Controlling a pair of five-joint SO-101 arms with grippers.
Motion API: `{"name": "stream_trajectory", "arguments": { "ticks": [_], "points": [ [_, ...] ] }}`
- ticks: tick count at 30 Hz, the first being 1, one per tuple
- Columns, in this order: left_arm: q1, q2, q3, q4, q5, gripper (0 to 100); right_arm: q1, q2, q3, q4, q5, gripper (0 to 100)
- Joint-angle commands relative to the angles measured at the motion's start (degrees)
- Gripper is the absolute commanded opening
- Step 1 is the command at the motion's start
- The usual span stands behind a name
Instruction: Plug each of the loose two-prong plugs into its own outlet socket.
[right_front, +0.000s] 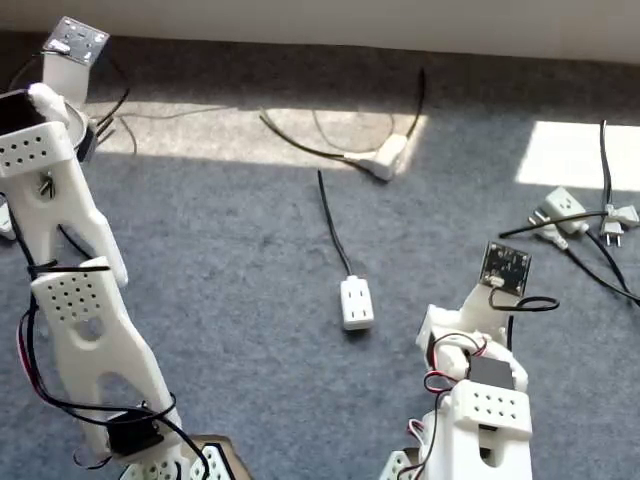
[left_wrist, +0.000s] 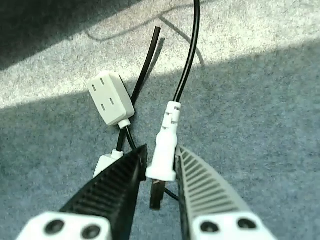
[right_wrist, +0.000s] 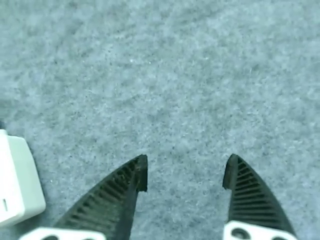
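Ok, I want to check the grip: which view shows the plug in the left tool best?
The left wrist view: the plug sits clamped between the left tool's fingers, prongs toward the camera. In the high view the left arm's body covers that spot; the right wrist view faces carpet.

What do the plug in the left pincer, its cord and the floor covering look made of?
The plug looks like smooth white moulded plastic, faintly glossy. Its prongs seem flat metal, dull and dark. The cord has a smooth black jacket, rubber or vinyl, curving freely. The carpet is grey-blue short pile, fuzzy and matte.
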Motion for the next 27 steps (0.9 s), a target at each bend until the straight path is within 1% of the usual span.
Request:
{"name": "stream_trajectory", "arguments": {
  "ticks": [1,6,9,12,14,19,21,23,27],
  "points": [
    [-2.33,-11.91,15.69,0.88,0.53,3,0.04,-0.84,-0.13,-1.19,-0.7,25.0],
    [-1.45,-30.37,45.32,0.53,-2.11,3,0.04,-0.84,-0.13,-1.19,-0.7,25.0],
    [0.66,-40.92,61.05,-2.46,-3.34,3,0.04,-0.84,-0.13,-1.19,-0.7,25.0],
    [2.24,-51.12,77.05,-9.14,-3.43,3,0.04,-0.75,-0.13,-1.19,-0.7,25.0],
    [3.21,-57.01,88.84,-14.95,-4.75,3,0.04,-0.75,-0.13,-1.19,-0.7,25.0],
    [3.65,-66.59,116.26,-32.35,-8.88,3,0.04,-0.75,-0.13,-1.19,-0.7,25.0],
    [3.21,-67.65,123.74,-38.86,-10.02,3,0.04,-0.66,-0.13,-1.19,-0.7,25.0],
    [2.42,-67.65,128.66,-43.69,-10.81,3,0.04,-0.66,-0.13,-1.19,-0.7,25.0],
    [0.84,-67.65,132.88,-50.29,-10.9,3,0.04,-0.66,-0.13,-1.19,-0.7,25.0]
  ]
}}
